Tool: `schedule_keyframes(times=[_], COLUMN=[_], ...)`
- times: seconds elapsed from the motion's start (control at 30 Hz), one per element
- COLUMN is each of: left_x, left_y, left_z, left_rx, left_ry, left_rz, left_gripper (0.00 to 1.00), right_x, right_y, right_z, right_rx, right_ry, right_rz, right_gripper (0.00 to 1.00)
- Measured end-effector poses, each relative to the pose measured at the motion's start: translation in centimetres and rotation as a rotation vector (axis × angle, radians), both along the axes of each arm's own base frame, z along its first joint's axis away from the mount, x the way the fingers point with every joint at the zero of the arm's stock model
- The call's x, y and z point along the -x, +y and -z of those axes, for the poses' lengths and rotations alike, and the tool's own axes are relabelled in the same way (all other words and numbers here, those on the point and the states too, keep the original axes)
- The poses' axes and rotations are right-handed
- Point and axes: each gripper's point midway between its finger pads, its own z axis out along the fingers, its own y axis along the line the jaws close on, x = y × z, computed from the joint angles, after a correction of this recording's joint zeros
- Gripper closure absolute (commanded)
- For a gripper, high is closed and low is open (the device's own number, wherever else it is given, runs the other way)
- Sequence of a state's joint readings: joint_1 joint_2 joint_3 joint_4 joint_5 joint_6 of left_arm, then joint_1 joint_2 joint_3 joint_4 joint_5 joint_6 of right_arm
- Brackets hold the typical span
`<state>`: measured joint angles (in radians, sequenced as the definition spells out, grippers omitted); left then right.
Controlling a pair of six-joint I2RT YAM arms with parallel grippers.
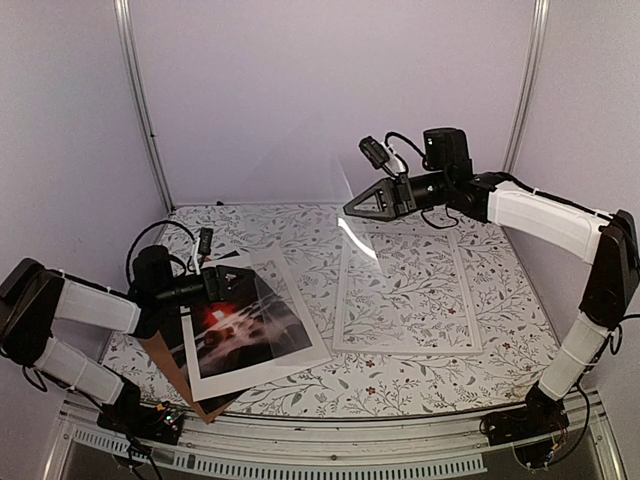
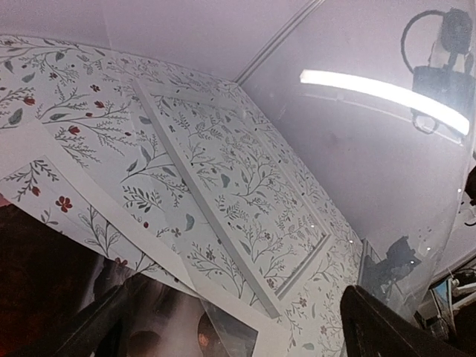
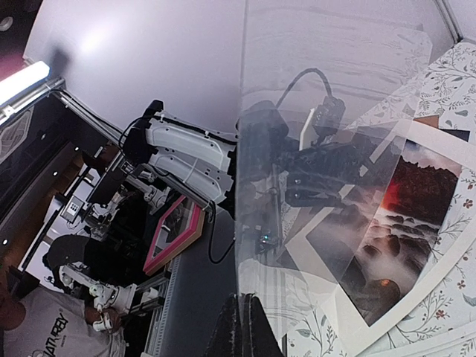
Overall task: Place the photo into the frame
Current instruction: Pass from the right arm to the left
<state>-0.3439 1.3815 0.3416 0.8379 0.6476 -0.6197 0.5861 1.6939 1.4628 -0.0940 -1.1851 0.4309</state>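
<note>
The right tool (image 3: 239,327) is seen clamped on the clear pane (image 3: 335,111) in its wrist view and the top view; the left tool (image 1: 228,287) is spread over the photo (image 1: 245,335).

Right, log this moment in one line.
left gripper open over photo; right gripper shut on clear pane, held above frame; photo outside frame

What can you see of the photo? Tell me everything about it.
The photo is a borderless rectangular print: a dark misty landscape with a red-orange glow. It lies flat and askew on the left of the table, not in the frame. White mat shows all round it; whether it sits on or under the mat is unclear. A brown board pokes out beneath. The open left gripper hangs over its far left corner; contact cannot be told.
</note>
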Motion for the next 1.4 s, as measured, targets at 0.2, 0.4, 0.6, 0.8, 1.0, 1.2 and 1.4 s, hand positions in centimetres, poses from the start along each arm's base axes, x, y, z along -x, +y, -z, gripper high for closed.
schedule_keyframes(times=[0.2, 0.4, 0.6, 0.8, 1.0, 1.2, 1.4], left_x=[0.3, 0.3, 0.5, 0.8, 1.6, 2.0, 2.3], left_y=[-1.3, -3.1, -4.6, -4.8, -4.3, -3.9, -3.5], left_z=[0.7, -0.6, -2.1, -3.3, -4.7, -6.4, -7.6], left_rx=[0.014, 0.056, 0.109, 0.142, 0.162, 0.177, 0.176], left_ry=[0.028, -0.006, -0.038, -0.069, -0.107, -0.151, -0.178], left_rz=[0.064, 0.151, 0.235, 0.253, 0.249, 0.233, 0.222], left_gripper=[0.00, 0.00, 0.07, 0.20, 0.33, 0.46, 0.49], right_x=[0.6, 0.8, 0.8, 0.0, -2.3, -4.2, -4.8], right_y=[-0.2, -0.3, -0.3, -1.3, -2.8, -4.0, -4.5], right_z=[-1.8, -2.5, -2.6, -2.9, -2.0, -0.4, 0.9], right_rx=[-0.034, -0.046, -0.046, -0.044, -0.007, 0.040, 0.076], right_ry=[-0.021, -0.021, -0.017, -0.017, 0.008, 0.033, 0.041], right_rz=[-0.017, -0.024, -0.023, 0.010, 0.103, 0.190, 0.224], right_gripper=[1.00, 1.00, 1.00, 1.00, 1.00, 1.00, 1.00])
